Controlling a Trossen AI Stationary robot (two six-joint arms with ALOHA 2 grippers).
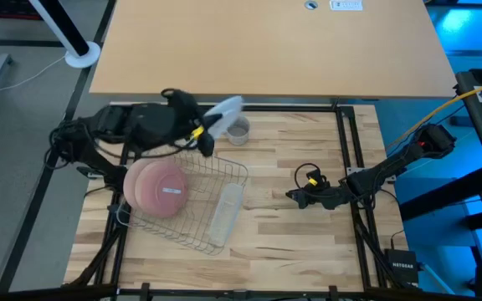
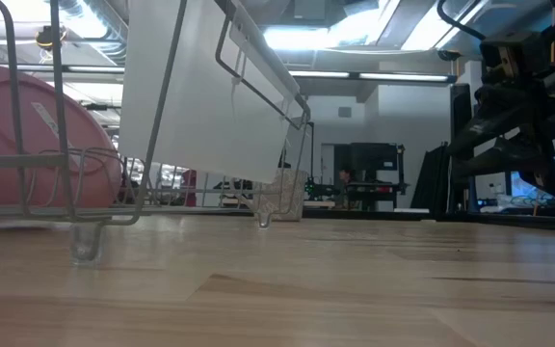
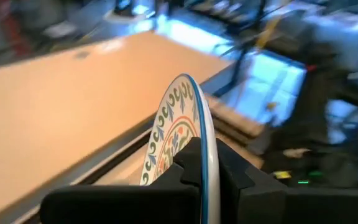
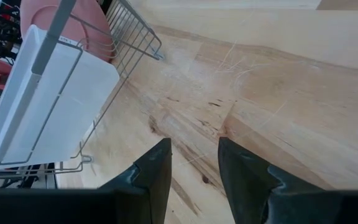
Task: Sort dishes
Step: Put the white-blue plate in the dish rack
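Note:
My left gripper point(image 1: 201, 127) is shut on the patterned plate point(image 1: 224, 109), which it holds on edge above the far side of the wire rack point(image 1: 192, 201). The plate's green-blue face point(image 3: 166, 127) shows in the left wrist view. Two salmon-pink plates point(image 1: 157, 188) stand leaning in the rack's left part; they also show in the low view point(image 2: 37, 135). My right gripper point(image 1: 294, 195) is open and empty, low over the table to the right of the rack; the right wrist view point(image 4: 194, 171) shows bare wood between its fingers. My left gripper pinches the patterned plate's rim point(image 3: 201, 163) between its two fingers, one finger point(image 3: 166, 180) on the patterned face and the other on the white back. The plate stands on edge, sticking out past the fingers, lifted clear of the table and the rack.
A white plastic holder point(image 1: 226, 209) hangs on the rack's right side; it also shows in the right wrist view point(image 4: 48, 106). A small grey cup point(image 1: 238, 131) stands just beyond the rack, below the held plate. Bare wood lies between the rack and my right gripper.

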